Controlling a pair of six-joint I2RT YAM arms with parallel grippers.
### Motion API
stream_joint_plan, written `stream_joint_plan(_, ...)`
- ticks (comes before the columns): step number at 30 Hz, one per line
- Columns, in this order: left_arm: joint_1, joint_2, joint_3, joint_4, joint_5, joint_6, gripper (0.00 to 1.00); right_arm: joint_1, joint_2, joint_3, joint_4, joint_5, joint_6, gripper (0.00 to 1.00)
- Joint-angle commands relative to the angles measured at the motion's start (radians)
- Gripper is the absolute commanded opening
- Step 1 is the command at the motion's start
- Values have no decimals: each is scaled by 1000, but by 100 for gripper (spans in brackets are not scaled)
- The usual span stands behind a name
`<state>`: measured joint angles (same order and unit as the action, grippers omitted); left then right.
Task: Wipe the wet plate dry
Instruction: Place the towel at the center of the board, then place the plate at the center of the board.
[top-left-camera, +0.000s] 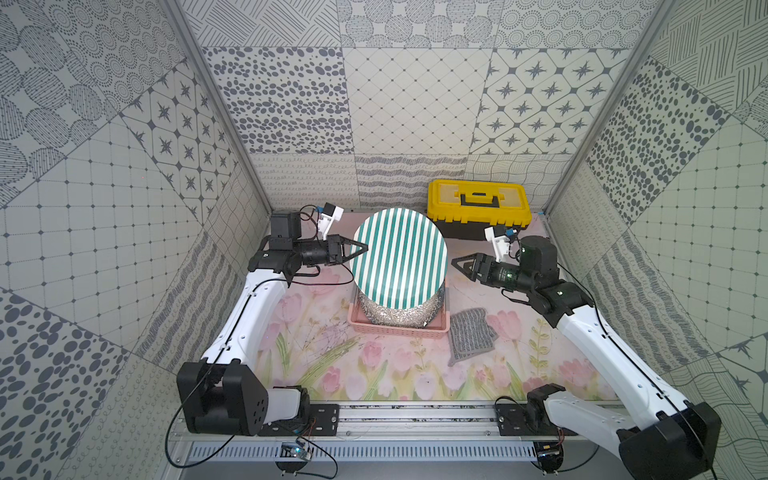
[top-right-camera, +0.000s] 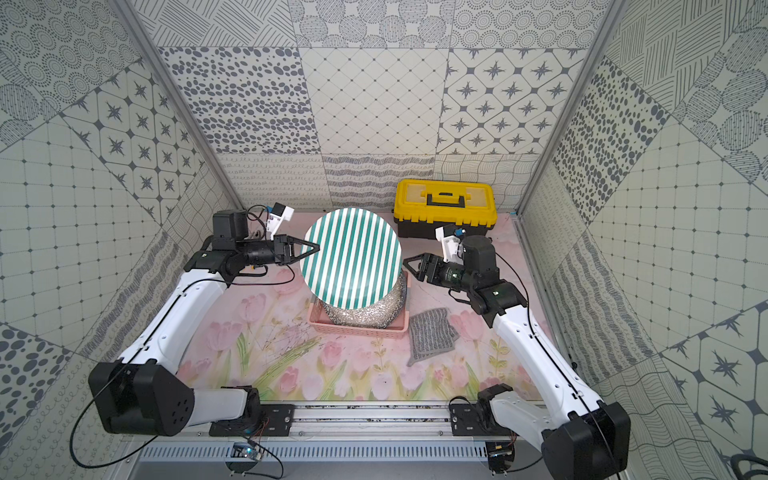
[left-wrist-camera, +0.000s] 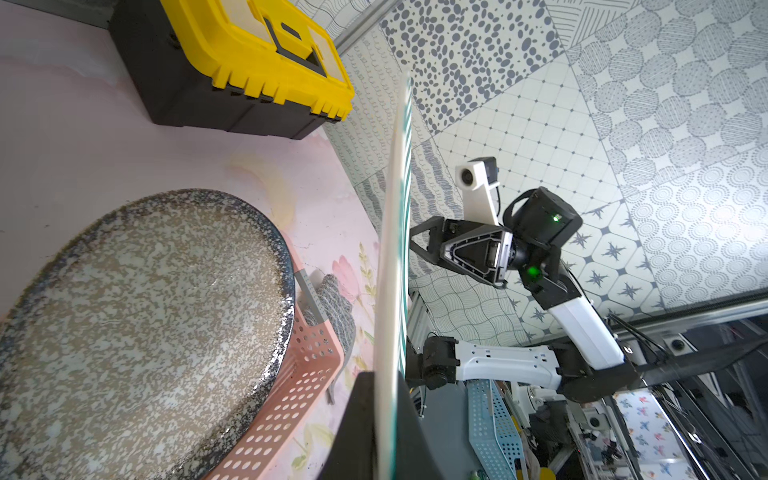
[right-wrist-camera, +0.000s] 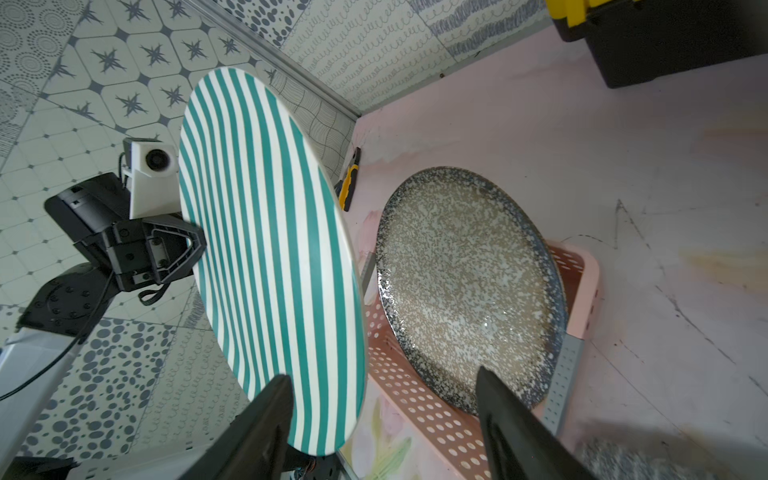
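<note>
A green-and-white striped plate (top-left-camera: 401, 257) (top-right-camera: 351, 257) hangs nearly upright above a pink basket, its striped face toward the top views. My left gripper (top-left-camera: 361, 248) (top-right-camera: 313, 248) (left-wrist-camera: 384, 386) is shut on the plate's left rim, seen edge-on (left-wrist-camera: 395, 249) in the left wrist view. My right gripper (top-left-camera: 455, 262) (top-right-camera: 406, 262) (right-wrist-camera: 382, 374) stands open just off the plate's right rim (right-wrist-camera: 266, 249), holding nothing. A grey knitted cloth (top-left-camera: 471, 334) (top-right-camera: 432, 334) lies flat on the table, right of the basket and below the right gripper.
The pink perforated basket (top-left-camera: 399, 332) (right-wrist-camera: 428, 415) holds a speckled plate (top-left-camera: 395, 318) (right-wrist-camera: 465, 282) leaning inside it, under the striped one. A yellow-and-black toolbox (top-left-camera: 478, 205) (top-right-camera: 444, 203) stands at the back right. Patterned walls enclose the table on three sides.
</note>
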<state>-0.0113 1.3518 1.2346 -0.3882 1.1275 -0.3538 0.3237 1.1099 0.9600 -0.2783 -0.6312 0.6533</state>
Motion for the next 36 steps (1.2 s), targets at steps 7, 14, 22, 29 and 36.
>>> stream_joint_plan(7,-85,-12,6,-17,213,43,0,33,92,10,235,-140,48,51)
stream_joint_plan(14,-98,5,32,-29,126,35,0,29,79,-13,278,-80,81,0)
stream_joint_plan(22,-91,-1,78,-61,-15,81,95,-125,-31,-113,267,37,214,0)
stream_joint_plan(29,-61,-30,65,-123,-191,163,100,-383,-216,-288,176,98,328,0)
stream_joint_plan(36,-20,-23,53,-144,-240,202,100,-614,-298,-406,137,76,387,0)
